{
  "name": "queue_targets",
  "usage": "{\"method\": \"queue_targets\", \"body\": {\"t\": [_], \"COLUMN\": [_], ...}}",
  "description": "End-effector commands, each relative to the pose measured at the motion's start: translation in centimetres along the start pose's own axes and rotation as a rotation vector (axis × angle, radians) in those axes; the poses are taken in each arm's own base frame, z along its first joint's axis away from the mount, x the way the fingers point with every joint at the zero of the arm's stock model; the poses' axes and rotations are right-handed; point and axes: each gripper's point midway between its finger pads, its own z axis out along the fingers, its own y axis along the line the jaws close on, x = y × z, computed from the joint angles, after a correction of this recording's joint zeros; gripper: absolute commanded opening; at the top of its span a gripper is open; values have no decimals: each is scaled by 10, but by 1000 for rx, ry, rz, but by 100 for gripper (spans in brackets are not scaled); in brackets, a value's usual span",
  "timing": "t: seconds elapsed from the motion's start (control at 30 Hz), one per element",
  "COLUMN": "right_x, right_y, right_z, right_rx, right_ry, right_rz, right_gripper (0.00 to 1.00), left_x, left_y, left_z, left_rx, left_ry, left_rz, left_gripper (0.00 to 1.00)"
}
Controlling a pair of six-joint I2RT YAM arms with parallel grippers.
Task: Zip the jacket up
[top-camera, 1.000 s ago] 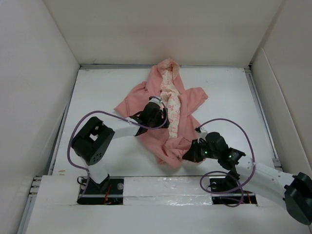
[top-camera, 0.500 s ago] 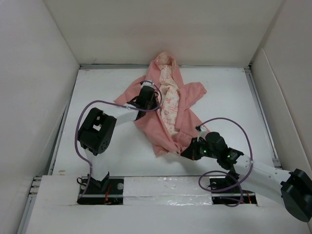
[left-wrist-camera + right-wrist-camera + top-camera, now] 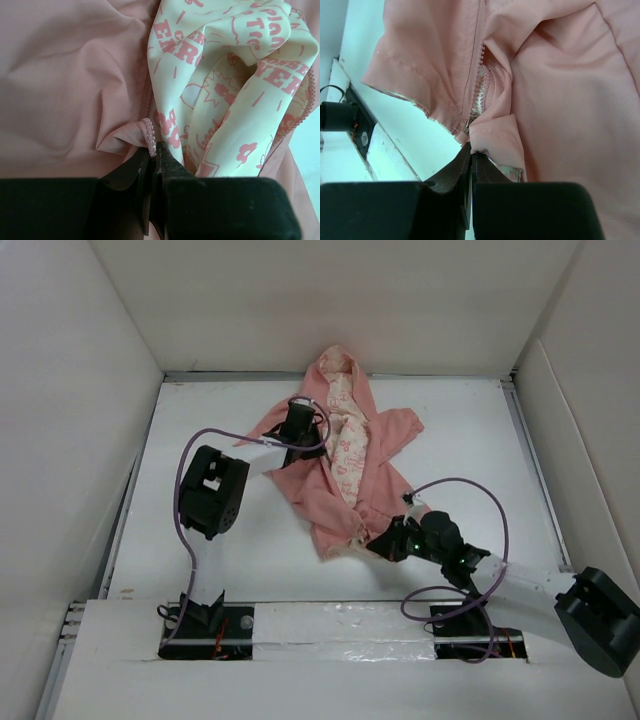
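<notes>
The jacket (image 3: 325, 505) lies 12 to 6 o'clock; the left pincer (image 3: 155, 150) pinches its zipper edge (image 3: 148, 131) up top, and the right pincer (image 3: 470, 150) pinches its bottom hem (image 3: 495, 135).

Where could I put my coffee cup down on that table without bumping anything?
Bare table lies right of the jacket and in the far left corner. The middle is crowded: the left pincer and right pincer both grip the jacket, and the right arm crosses the near right corner.
</notes>
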Motion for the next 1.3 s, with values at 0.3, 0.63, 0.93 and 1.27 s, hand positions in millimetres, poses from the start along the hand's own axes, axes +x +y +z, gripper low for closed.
{"method": "queue_targets", "body": {"t": [0.3, 0.63, 0.93, 1.27], "right_x": [59, 55, -7, -104], "right_y": [21, 22, 28, 20], "right_z": [-55, -49, -52, -50], "right_rx": [-61, -57, 50, 247], "right_ry": [199, 196, 8, -228], "right_rz": [46, 23, -123, -194], "right_gripper": [0, 0, 0, 0], "left_x": [-136, -137, -59, 82], "left_y": [81, 47, 13, -86], "left_z": [-50, -99, -170, -220], "left_rx": [-152, -79, 91, 103], "left_ry": [-445, -508, -456, -234], "left_rz": [-137, -147, -116, 110], "left_gripper": [0, 0, 48, 26]}}
